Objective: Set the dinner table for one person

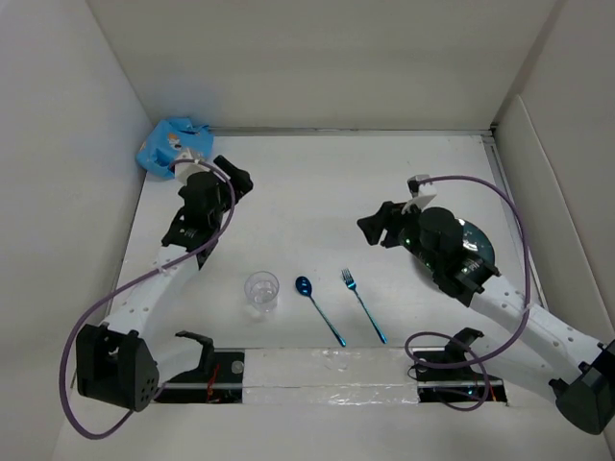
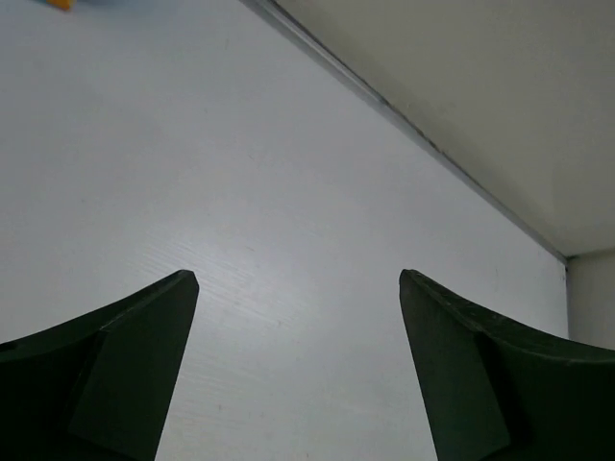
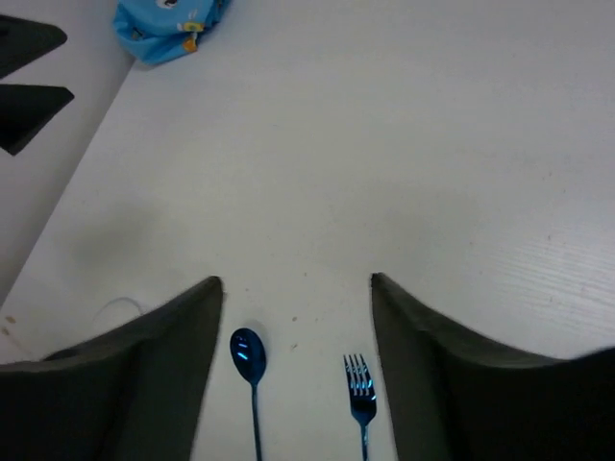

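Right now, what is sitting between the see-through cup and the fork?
The blue spoon lies between the clear cup and the blue fork on the white table, touching neither. The top view shows it best.

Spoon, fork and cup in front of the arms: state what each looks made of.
Spoon: probably metal with a glossy blue finish; its bowl shows bright, mirror-like highlights. Fork: same blue sheen and thin tines, so likely coated metal too, though hard plastic cannot be ruled out. Cup: clear, with the white dinner table showing through it; glass or transparent plastic, cannot tell which.
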Motion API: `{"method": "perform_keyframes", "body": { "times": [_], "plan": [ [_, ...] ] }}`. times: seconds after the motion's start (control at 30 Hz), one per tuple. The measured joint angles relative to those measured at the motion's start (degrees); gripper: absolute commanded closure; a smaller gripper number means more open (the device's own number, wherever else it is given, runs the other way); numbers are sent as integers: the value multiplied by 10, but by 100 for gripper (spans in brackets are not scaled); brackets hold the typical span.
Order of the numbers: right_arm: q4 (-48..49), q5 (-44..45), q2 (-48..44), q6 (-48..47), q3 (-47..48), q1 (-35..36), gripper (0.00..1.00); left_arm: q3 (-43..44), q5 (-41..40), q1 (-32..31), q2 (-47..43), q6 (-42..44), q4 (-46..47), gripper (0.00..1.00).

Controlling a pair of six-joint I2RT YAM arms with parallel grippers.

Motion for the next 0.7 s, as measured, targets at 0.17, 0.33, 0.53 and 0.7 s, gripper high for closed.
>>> {"method": "perform_keyframes", "body": {
  "times": [0.17, 0.33, 0.53, 0.7],
  "plan": [
    [12, 5, -14, 3, -6, 0, 100, 61, -64, 18, 74, 19, 43, 47],
    [24, 7, -24, 5, -29, 1, 100, 306, -92, 66, 299, 84, 3, 100],
    [29, 19, -33, 8, -53, 4, 60, 475, -77, 130, 494, 156, -75, 32],
    [42, 14, -12, 2, -55, 4, 35, 474, -37, 191, 547, 140, -115, 32]
  ]
}}
